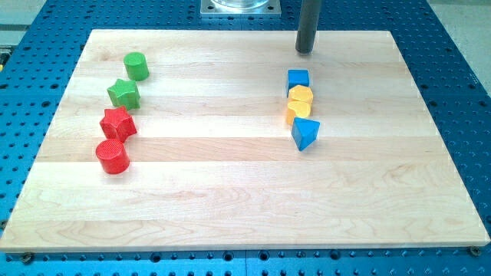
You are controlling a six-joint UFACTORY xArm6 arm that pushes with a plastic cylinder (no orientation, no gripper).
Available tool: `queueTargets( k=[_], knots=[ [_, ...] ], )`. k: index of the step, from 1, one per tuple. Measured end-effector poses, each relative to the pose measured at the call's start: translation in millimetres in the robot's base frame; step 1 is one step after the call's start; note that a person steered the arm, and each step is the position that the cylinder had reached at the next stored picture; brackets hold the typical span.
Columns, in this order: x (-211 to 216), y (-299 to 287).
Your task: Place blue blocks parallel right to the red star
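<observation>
The red star [117,123] lies at the view's left, with a red cylinder [112,156] just below it. A blue cube [298,80] sits right of centre near the top. A blue triangular block [304,133] lies below it. Two yellow blocks [300,97] [297,112] are stacked in a column between the two blue blocks, touching them. My tip [305,50] is at the view's top, a short way above the blue cube and apart from it.
A green star [123,93] and a green cylinder [136,66] lie above the red star at the left. The wooden board [245,199] rests on a blue perforated table. The arm's metal base [239,7] is at the top edge.
</observation>
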State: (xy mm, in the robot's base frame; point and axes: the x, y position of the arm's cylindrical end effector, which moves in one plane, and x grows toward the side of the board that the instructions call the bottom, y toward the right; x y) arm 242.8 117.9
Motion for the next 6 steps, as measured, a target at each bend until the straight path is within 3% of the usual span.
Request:
queueTargets(
  k=[3,5,6],
  knots=[
    [18,7],
    [112,35],
    [108,39]
  ],
)
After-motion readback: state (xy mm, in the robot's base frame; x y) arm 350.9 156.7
